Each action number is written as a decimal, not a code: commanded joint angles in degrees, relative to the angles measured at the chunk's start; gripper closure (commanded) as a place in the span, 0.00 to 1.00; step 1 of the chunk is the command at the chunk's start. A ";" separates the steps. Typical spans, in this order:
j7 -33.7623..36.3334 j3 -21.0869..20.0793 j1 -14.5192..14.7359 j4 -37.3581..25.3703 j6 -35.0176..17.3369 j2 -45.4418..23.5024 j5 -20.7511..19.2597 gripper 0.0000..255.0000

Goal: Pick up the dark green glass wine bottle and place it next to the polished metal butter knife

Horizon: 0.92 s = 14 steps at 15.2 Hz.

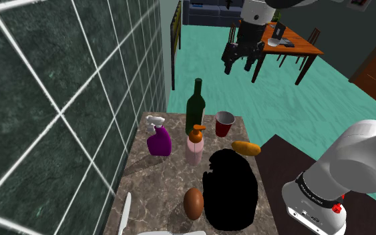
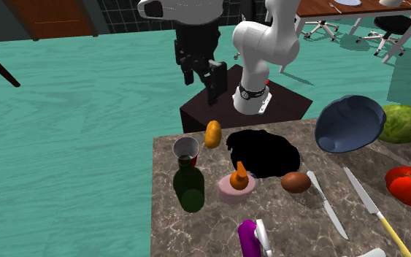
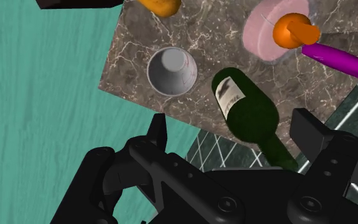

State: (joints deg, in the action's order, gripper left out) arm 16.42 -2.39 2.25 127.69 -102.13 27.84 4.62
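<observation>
Bottle: dark green, glossy and glass-like, with a round body, sloped shoulders and a long thin neck; a small pale label with dark marks sits on the body. It stands upright on the table, near the end nearer the stand, just beside the cup and close behind the dispenser. Table: stone-look top, grey-brown with pale veins, square-cornered. Cup: tapered, red outside, pale grey inside, upright. Dispenser: pink round body, orange pump head. Spray bottle: purple, with a white trigger top, near the tiled wall, whose dark green squares have white seams. Roll: orange-brown, oblong, lying near the table edge on the stand's side. Black shape: flat pure black, irregular in outline, no surface detail. Brown ovoid: smooth, egg-shaped, beside the black shape. Butter knife: slim, grey metal, lying flat, well apart from the bottle, with the dispenser and the ovoid between them. Second knife: longer, yellow-handled, lying near the first. Bowl: blue, deep, round. Gripper: all black, hanging well above the table's far end, fingers spread apart and clasping nothing.
</observation>
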 commanded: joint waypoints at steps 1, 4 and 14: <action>1.54 -0.98 0.16 -2.33 -1.82 -4.63 0.15 0.00; 3.78 -2.24 0.37 -6.75 -3.56 -11.54 0.02 0.00; 9.05 -4.35 1.29 -17.82 -7.48 -28.36 -1.43 0.00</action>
State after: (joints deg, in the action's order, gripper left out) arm 25.35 -6.70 3.49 109.65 -108.91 -0.05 3.23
